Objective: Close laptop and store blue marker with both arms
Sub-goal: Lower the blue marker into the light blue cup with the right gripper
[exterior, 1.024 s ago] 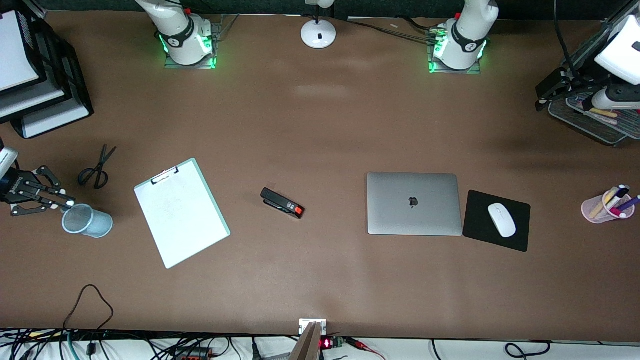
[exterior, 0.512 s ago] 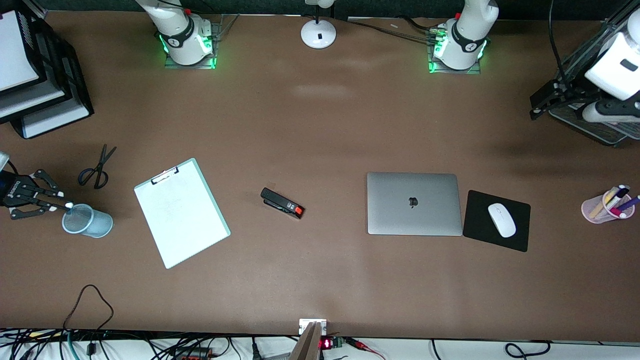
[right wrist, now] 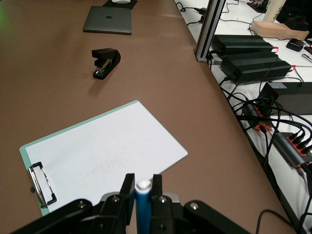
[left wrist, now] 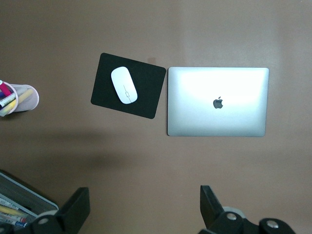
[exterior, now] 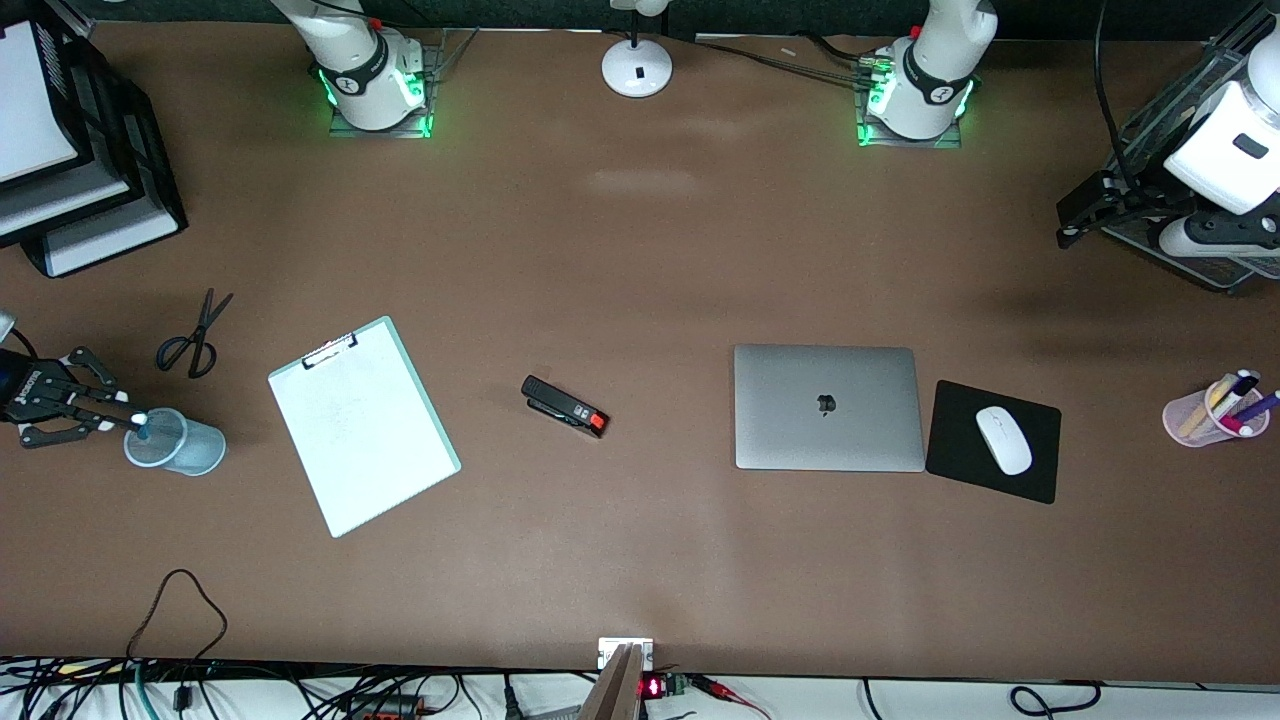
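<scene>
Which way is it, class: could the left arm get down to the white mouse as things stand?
Probably yes. The left gripper hangs open over bare table, holding nothing, and the white mouse lies uncovered on its black mouse pad beside the closed laptop.

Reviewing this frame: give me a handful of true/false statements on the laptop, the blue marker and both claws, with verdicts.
1. The laptop lies with its lid shut. True.
2. The right claw grips the blue marker over the blue mesh cup. True.
3. The white mouse sits on the laptop. False: it rests on the black mouse pad beside the laptop.
4. The left claw holds a pen. False: it is open and empty.
5. The stapler lies on the clipboard. False: it lies on the table between clipboard and laptop.
</scene>
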Robot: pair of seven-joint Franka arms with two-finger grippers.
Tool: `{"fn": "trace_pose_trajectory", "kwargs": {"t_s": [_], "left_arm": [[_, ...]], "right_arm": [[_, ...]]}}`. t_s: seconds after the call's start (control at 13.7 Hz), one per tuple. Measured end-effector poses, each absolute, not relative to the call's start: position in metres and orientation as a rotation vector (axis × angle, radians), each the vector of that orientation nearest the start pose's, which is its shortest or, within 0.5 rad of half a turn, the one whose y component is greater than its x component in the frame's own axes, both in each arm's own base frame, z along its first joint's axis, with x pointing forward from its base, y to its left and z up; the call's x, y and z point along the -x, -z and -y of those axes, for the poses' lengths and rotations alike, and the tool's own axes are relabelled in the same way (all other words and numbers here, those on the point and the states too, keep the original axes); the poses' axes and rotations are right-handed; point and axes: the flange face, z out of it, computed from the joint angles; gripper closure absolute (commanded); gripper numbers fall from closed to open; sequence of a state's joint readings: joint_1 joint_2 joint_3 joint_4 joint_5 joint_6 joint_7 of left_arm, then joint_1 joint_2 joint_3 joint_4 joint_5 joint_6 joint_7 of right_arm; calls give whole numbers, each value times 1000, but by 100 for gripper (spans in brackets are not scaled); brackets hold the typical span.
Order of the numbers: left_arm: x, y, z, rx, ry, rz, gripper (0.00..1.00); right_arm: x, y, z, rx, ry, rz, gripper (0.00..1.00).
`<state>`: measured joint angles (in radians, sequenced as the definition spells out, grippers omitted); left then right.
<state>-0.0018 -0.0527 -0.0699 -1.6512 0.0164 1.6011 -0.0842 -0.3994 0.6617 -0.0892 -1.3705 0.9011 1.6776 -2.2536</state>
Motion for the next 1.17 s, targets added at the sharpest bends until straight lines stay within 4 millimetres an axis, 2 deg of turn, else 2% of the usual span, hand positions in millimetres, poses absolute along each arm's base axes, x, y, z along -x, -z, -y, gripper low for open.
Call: {"fn": "trace_pose_trajectory", "kwargs": {"t_s": [0.66,1.17], "left_arm": [[-538,-619,38,3121,4,18,0],[-538,-619,38,3121,3,18,0]], "right_arm": [[-656,-298,261,1810,957,1676,100],[-646,-279,281,1835,956,1635,100]]}}
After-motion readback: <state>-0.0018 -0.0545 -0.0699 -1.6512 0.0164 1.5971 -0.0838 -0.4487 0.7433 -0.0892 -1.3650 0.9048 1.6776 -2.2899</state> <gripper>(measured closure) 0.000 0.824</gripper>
